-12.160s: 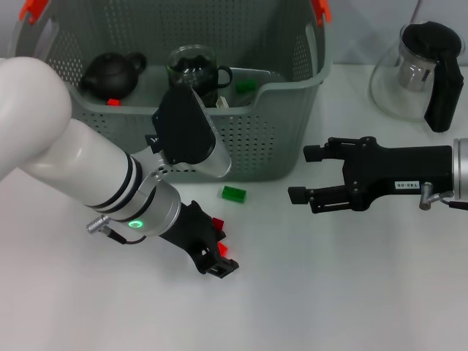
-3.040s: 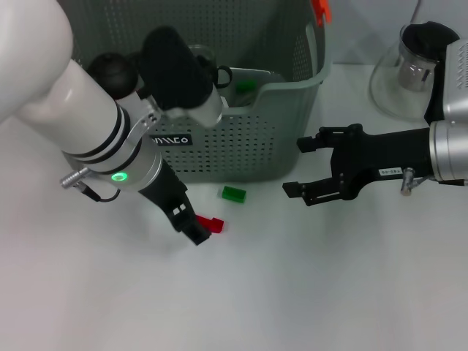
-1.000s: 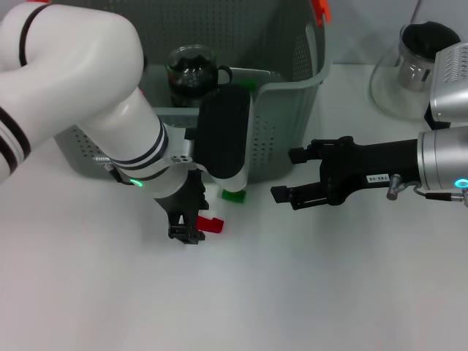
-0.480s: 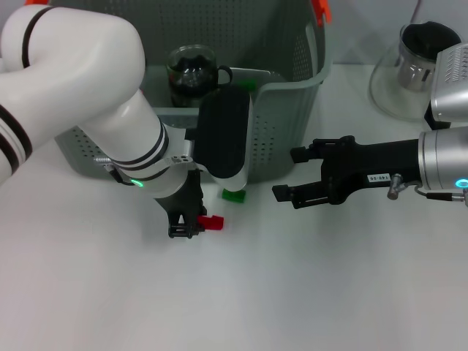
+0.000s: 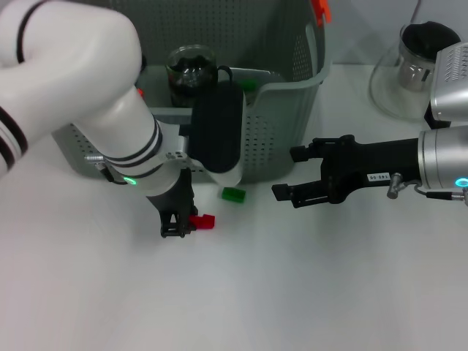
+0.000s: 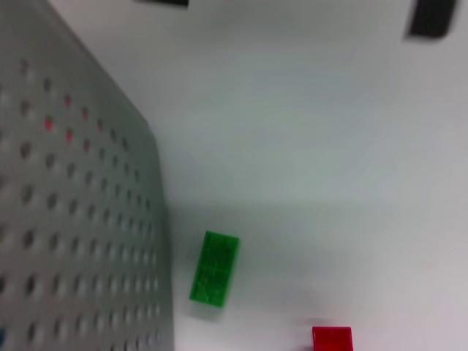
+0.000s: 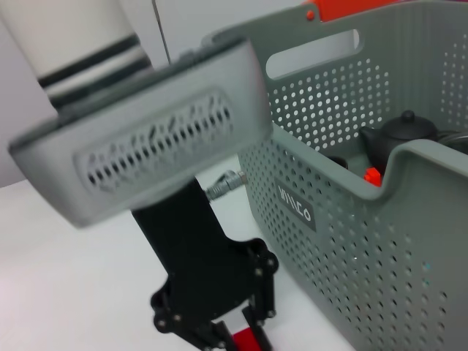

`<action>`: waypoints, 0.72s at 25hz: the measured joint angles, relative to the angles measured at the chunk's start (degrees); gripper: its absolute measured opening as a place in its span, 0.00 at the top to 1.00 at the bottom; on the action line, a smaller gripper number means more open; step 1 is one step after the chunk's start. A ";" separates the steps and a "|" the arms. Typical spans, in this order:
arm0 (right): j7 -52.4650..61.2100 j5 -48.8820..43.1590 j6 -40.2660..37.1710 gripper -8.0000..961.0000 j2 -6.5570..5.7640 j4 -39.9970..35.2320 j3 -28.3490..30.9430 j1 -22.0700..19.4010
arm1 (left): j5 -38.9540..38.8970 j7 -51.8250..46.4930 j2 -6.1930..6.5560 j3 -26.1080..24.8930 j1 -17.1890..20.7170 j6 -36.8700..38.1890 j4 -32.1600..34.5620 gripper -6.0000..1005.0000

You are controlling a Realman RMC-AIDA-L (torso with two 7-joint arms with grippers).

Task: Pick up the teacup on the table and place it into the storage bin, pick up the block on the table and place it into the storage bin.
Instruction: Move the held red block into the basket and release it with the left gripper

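Now left gripper [image 5: 178, 223] narrow around red block [image 5: 202, 220] (on table) | right gripper [image 5: 291, 174] wide, hovering

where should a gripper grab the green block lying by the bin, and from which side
Across its two long sides, coming straight down from above. The green block lies flat on the table, with open surface on the side away from the storage bin. The bin wall stands close behind it, so a sideways approach from there looks blocked.
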 joint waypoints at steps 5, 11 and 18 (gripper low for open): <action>0.00 0.04 -0.06 0.05 -0.04 -0.26 0.00 -0.11 | -3.09 -0.35 -0.16 -6.59 2.05 11.36 8.01 0.81; -0.07 0.08 -0.41 0.05 -0.16 -0.50 -0.04 -0.10 | -9.48 -2.79 -0.17 -12.59 5.65 23.34 17.57 0.81; -0.19 -0.07 -0.52 0.05 -0.27 -0.52 -0.38 -0.06 | -13.53 -3.93 -0.09 -16.67 8.49 25.30 20.95 0.81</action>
